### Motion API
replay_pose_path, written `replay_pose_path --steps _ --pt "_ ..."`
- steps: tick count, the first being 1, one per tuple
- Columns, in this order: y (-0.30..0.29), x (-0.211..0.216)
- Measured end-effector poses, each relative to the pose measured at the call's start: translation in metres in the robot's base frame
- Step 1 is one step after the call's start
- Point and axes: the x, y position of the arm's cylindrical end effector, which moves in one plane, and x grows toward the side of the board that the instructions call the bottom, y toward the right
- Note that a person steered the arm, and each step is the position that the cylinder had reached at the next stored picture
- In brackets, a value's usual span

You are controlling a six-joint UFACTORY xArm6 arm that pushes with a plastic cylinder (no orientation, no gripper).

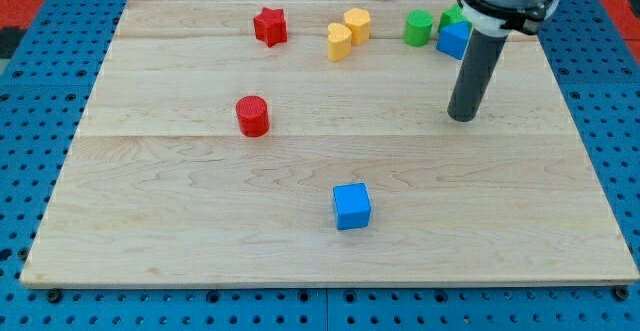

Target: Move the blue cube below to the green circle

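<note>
A blue cube (352, 206) lies on the wooden board (180, 201), below the middle. A green circle block (418, 28) stands near the view's top right. My tip (462, 117) touches the board well to the upper right of the blue cube and below and right of the green circle. A second blue block (453, 39) sits just right of the green circle, partly hidden by my rod. Another green block (452, 15) shows behind it, mostly hidden.
A red star (270, 26) lies at the top, left of centre. Two yellow blocks (340, 42) (358, 23) sit side by side left of the green circle. A red cylinder (252, 116) stands left of centre. Blue pegboard (40, 91) surrounds the board.
</note>
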Motion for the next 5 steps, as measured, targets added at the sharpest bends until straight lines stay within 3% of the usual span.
replay_pose_path --steps 3,5 --pt "-0.003 -0.004" --pt "-0.001 0.079"
